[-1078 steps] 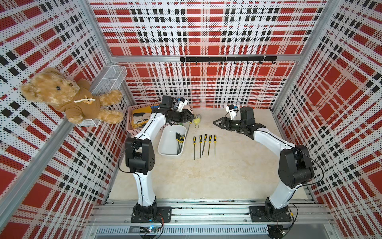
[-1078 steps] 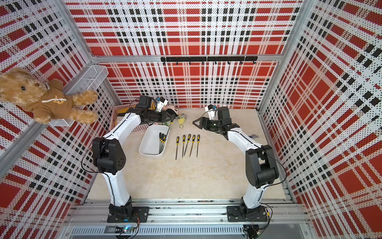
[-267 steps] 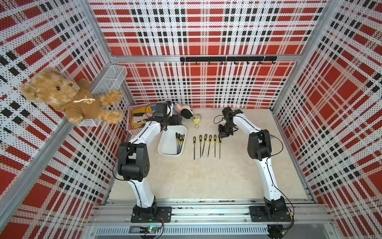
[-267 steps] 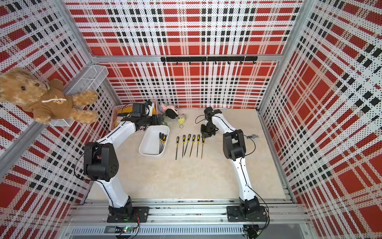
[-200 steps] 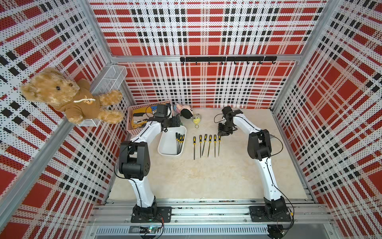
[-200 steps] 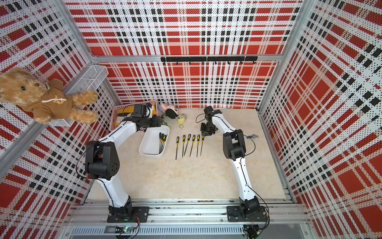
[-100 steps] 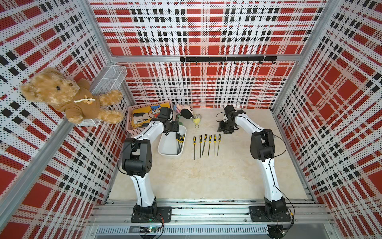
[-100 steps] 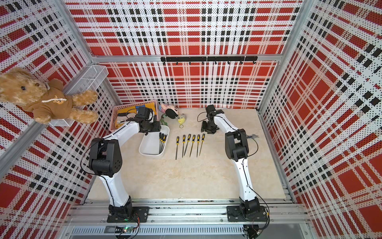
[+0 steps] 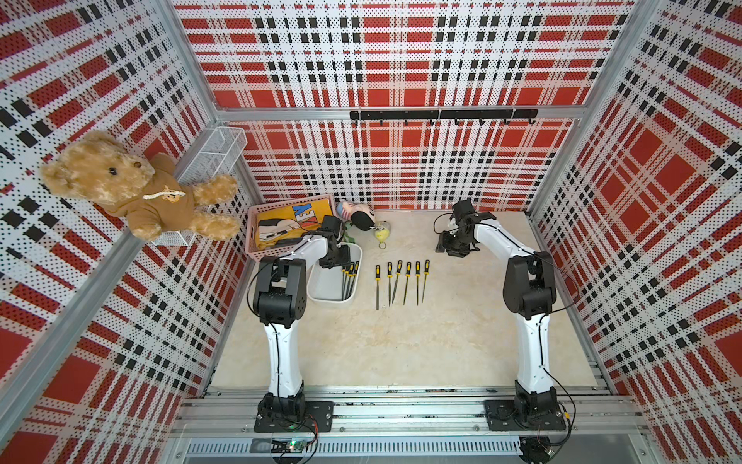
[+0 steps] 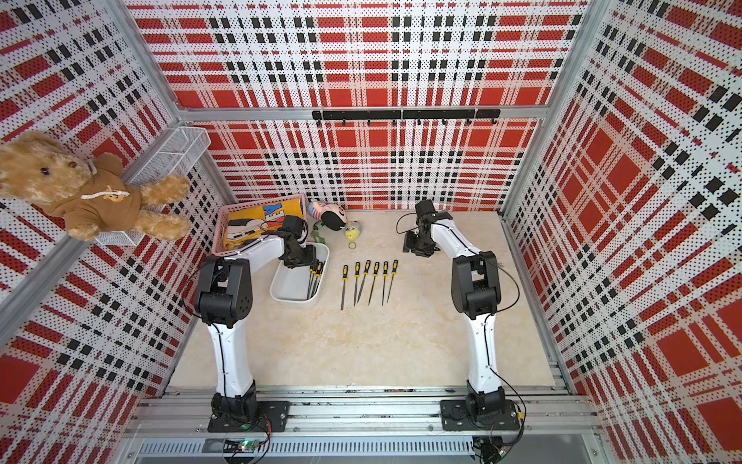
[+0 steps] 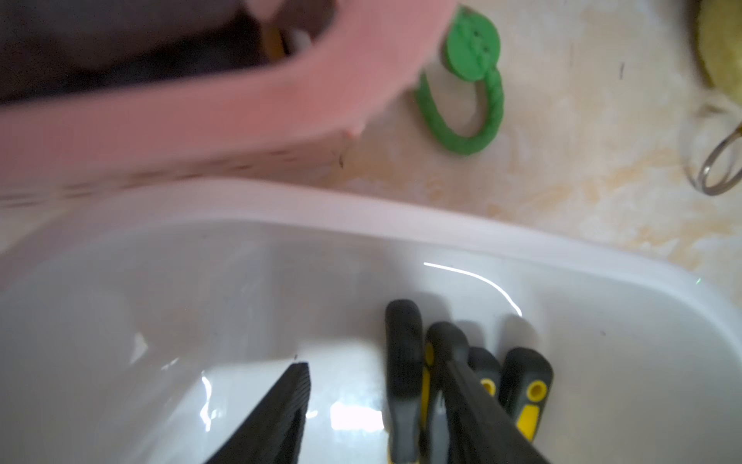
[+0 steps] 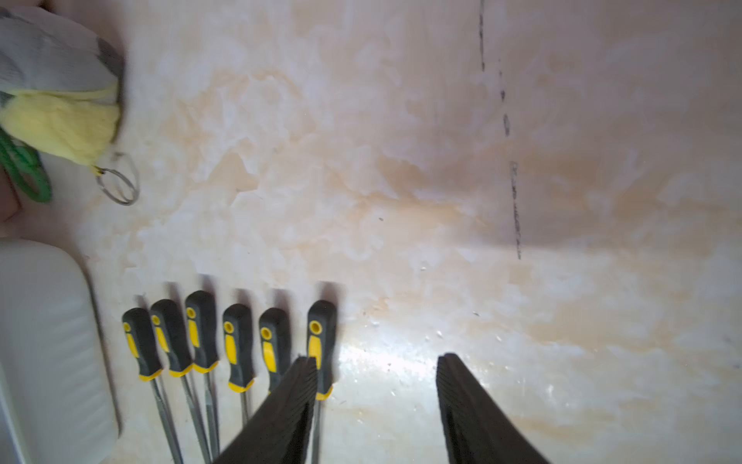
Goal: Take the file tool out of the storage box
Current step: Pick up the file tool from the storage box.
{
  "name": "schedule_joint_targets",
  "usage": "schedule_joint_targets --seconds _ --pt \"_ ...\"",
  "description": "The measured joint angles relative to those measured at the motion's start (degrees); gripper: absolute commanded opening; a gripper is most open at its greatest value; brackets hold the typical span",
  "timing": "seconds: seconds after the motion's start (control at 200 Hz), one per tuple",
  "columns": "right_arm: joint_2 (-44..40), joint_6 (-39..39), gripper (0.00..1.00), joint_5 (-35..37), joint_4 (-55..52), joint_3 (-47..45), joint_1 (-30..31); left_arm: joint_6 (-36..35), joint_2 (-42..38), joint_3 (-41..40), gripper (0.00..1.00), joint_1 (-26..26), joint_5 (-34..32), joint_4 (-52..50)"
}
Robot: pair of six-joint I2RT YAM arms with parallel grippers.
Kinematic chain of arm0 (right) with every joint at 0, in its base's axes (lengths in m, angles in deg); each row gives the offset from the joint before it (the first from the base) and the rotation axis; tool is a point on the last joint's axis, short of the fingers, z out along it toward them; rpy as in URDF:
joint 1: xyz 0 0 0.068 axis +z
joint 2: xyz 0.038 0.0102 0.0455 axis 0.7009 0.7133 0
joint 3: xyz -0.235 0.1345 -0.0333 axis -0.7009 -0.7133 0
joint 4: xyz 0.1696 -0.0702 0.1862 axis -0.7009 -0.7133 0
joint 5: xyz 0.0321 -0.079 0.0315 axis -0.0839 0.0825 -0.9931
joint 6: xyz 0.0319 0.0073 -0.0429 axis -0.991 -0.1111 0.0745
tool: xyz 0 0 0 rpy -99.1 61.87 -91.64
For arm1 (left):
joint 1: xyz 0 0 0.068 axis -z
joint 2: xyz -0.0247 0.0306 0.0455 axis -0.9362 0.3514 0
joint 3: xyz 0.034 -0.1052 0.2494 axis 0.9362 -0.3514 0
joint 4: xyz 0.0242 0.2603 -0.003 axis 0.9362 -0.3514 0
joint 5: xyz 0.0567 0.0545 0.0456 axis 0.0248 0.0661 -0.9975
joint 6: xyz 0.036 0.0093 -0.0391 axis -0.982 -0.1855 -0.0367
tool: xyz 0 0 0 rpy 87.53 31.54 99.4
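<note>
Black-handled file (image 11: 402, 353) lies between parted jaws of left tool (image 11: 373, 367) in storage box (image 11: 401, 219); clench handle squarely, lift straight.

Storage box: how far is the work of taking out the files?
Done: six black-and-yellow files lie in a row on the beige table. In hand: the open left gripper straddles one file handle inside the shallow white plastic storage box. Left: four files lie in it. The right gripper is open, empty.

Shallow white storage box (image 9: 326, 286), black-and-yellow files (image 9: 348, 277) bunched inside
</note>
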Motion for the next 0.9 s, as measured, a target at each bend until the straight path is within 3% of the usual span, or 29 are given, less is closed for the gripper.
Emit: schedule_joint_targets --seconds 0.22,0.601,0.772,0.897 --pt "-0.02 0.24 0.56 0.00 0.28 -1.57 -0.39 0.09 0.00 0.09 0.53 0.39 -1.66 -0.31" --pt "-0.11 0.28 0.57 -0.04 1.14 -1.86 -0.39 0.63 0.00 -1.18 0.37 -0.09 -3.45 -0.70" --pt "-0.28 0.28 0.57 -0.07 1.29 -1.95 -0.39 0.63 0.04 -1.77 0.37 -0.63 -3.61 -1.53" --pt "-0.50 0.26 0.58 -0.07 1.44 -2.45 -0.39 0.87 0.20 -1.77 0.04 -0.85 -3.74 -1.57"
